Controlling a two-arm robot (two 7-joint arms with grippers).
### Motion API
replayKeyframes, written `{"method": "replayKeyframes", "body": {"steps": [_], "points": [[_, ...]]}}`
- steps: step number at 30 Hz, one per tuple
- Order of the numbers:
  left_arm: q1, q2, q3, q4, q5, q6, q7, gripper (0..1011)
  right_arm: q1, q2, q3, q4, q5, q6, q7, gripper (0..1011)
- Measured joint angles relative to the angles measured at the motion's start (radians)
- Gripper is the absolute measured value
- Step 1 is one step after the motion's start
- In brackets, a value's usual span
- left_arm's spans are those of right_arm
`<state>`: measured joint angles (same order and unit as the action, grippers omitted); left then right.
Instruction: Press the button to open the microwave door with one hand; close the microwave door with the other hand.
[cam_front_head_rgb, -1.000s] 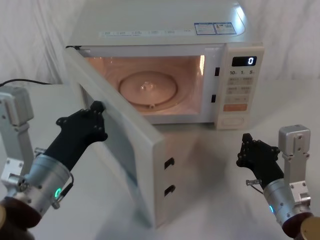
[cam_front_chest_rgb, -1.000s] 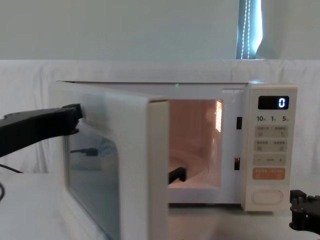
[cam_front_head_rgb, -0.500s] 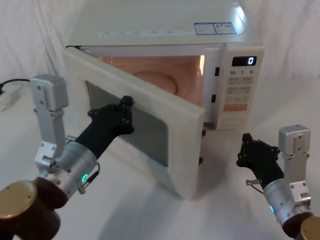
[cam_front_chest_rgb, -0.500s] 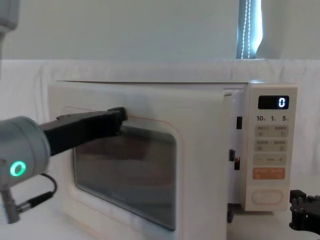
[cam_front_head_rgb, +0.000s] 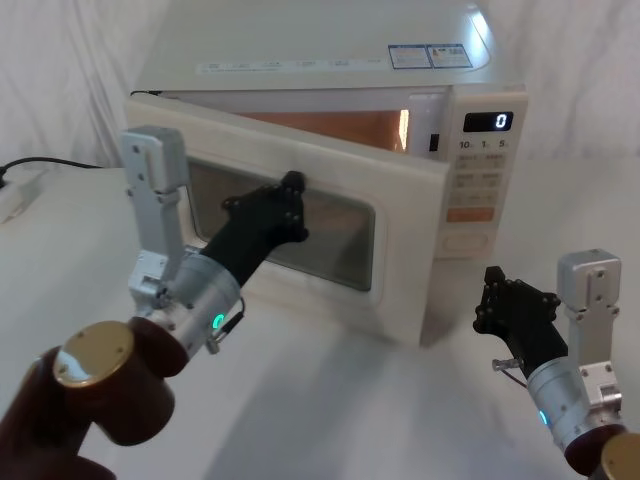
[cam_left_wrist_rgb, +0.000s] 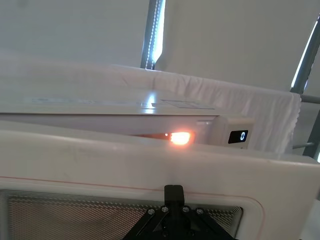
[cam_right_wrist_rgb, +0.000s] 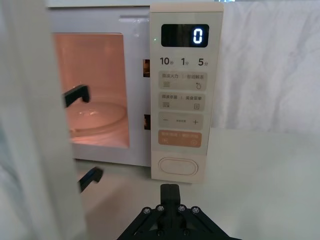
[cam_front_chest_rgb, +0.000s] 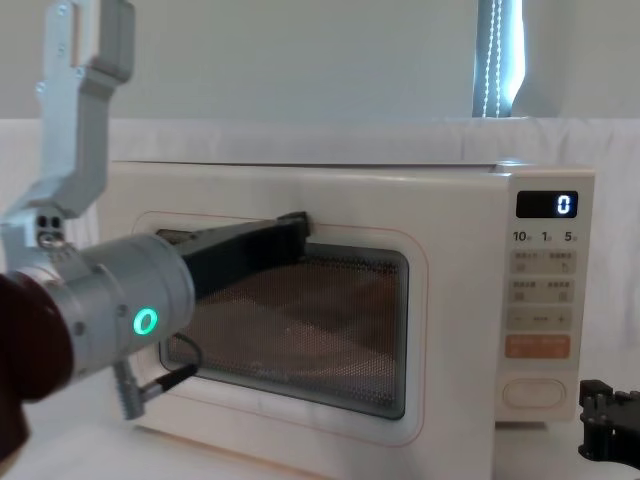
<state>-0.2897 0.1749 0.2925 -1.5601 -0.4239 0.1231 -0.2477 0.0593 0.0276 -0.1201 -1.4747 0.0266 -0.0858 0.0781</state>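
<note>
Here the left claw (cam_front_head_rgb: 291, 186) touches the microwave door (cam_front_head_rgb: 400, 260), hiding its window partly.

Lab-like test space, white draped backdrop (cam_front_head_rgb: 60, 70), white table (cam_front_head_rgb: 350, 400)

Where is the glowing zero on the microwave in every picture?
Head view: the display sits on the microwave's right side, above the keys.
Left wrist view: small, beyond the door's upper edge.
Right wrist view: heading the keypad strip.
Chest view: far right, above the keys.
Shared landmark: the microwave door, next to the display's panel.
</note>
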Motion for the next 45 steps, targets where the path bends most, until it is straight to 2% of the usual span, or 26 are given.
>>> {"method": "replayKeyframes", "body": {"steps": [9,17,30,45], "points": [[-0.053,-0.047,0.028,0.083,0.005,-0.044,0.021,0,0.0,0.0,0.0,0.0,0.0,0.0,0.0,0],[-0.082,-0.069,0.042,0.125,0.017,-0.065,0.022,0,0.0,0.0,0.0,0.0,0.0,0.0,0.0,0],[-0.161,-0.113,0.045,0.256,0.056,-0.129,0.027,0,0.0,0.0,0.0,0.0,0.0,0.0,0.0,0],[-0.202,-0.141,0.044,0.315,0.092,-0.159,0.018,0,0.0,0.0,0.0,0.0,0.0,0.0,0.0,0]]}}
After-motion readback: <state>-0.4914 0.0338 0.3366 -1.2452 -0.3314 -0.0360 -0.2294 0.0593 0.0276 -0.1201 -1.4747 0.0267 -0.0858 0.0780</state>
